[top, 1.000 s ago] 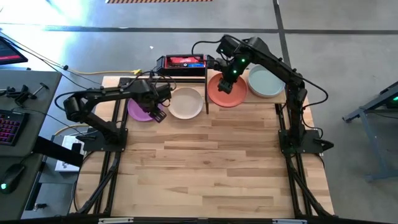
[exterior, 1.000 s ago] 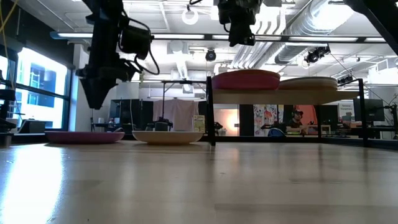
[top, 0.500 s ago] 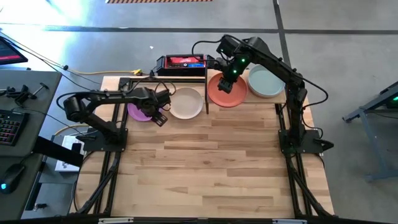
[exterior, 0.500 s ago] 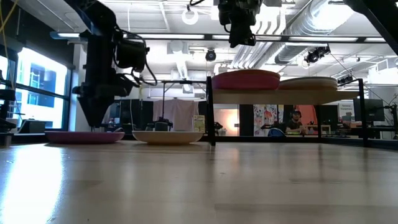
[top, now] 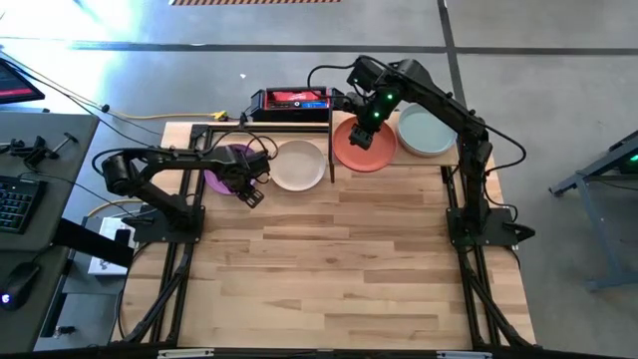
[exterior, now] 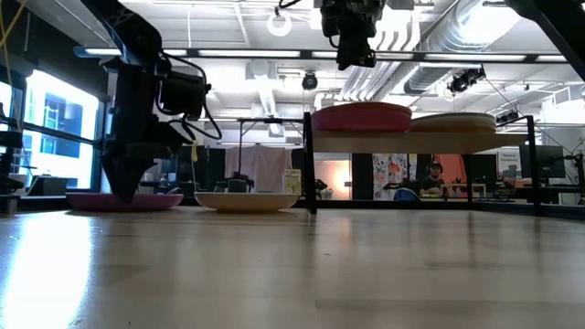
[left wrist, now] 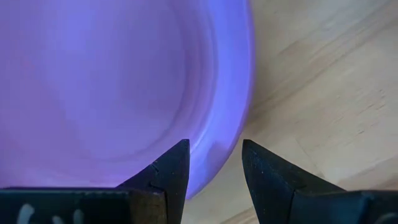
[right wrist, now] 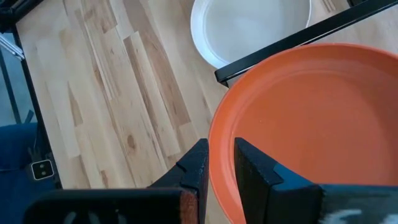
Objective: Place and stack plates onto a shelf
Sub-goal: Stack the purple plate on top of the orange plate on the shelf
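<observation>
A purple plate (top: 217,178) lies flat on the table at the far left, with a cream-white plate (top: 299,165) flat beside it. My left gripper (left wrist: 214,155) points straight down, open, at the purple plate's rim (left wrist: 233,112). One finger stands over the plate's inside and the other over the table outside it. In the low view its tips (exterior: 122,194) are down at plate height. An orange plate (exterior: 361,117) and a pale teal plate (top: 427,133) rest on the shelf (exterior: 402,142). My right gripper (exterior: 355,59) hangs well above the orange plate, fingers a little apart, holding nothing.
A red-and-black box (top: 291,100) lies at the table's far edge, behind the plates. The shelf's black post (top: 331,150) stands between the cream-white and orange plates. The near half of the wooden table (top: 339,269) is bare. A person (exterior: 437,174) sits far off in the room.
My left gripper has come straight down onto the purple plate's rim, from above the plate to plate height. It stays open and pointing down. The plates have not moved.
</observation>
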